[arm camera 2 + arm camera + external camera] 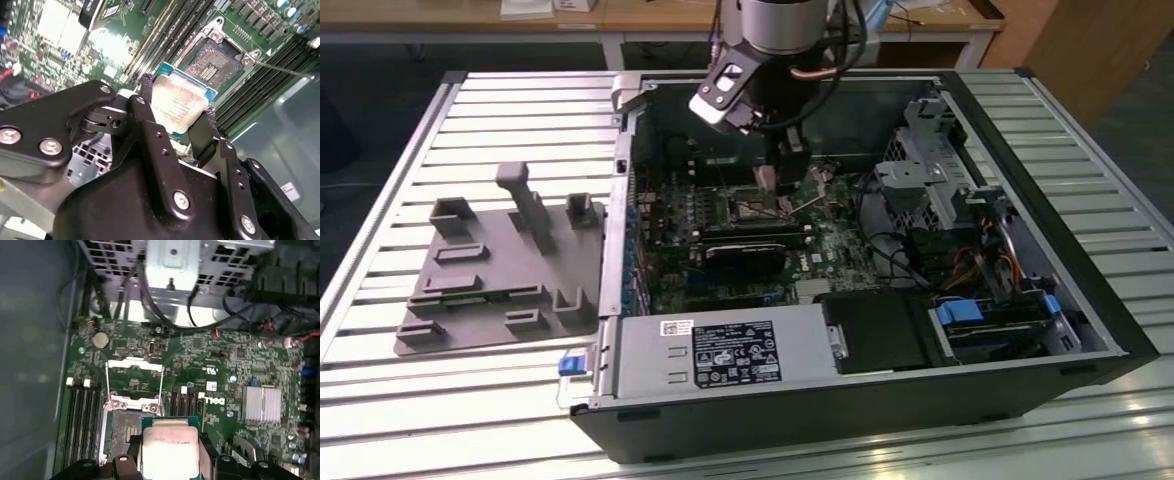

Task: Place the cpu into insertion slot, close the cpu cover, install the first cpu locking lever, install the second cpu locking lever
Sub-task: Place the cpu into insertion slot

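Fingers (204,131) clamp the cpu (180,102) near the insertion slot (217,62) (unfilled) inside the computer case (854,410).

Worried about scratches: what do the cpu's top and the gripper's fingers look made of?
The cpu: top looks like bare metal, pale silver with a dull sheen; green rim suggests circuit board. The gripper's fingers: matte black with screw heads, possibly coated metal or plastic.
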Motion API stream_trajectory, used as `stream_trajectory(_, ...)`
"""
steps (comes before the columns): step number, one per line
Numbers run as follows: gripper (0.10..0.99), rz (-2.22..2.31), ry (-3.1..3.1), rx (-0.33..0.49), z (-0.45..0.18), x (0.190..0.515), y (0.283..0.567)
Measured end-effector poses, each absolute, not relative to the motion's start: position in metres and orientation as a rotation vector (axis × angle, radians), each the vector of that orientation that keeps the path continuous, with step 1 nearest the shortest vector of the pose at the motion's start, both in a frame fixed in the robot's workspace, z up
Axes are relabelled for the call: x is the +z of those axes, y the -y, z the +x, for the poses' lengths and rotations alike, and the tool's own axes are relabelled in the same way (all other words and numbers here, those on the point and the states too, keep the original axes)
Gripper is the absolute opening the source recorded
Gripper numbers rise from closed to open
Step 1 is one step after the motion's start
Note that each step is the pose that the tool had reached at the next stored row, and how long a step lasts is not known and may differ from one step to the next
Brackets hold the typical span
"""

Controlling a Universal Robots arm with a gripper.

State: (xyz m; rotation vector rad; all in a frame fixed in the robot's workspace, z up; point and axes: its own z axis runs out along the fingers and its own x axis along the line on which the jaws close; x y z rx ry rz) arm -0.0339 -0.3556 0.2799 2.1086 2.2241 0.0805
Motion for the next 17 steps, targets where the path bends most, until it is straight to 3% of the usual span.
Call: stream_trajectory(17,0.537,2.158,-2.174,0.077,-0.038,0.255,0.343)
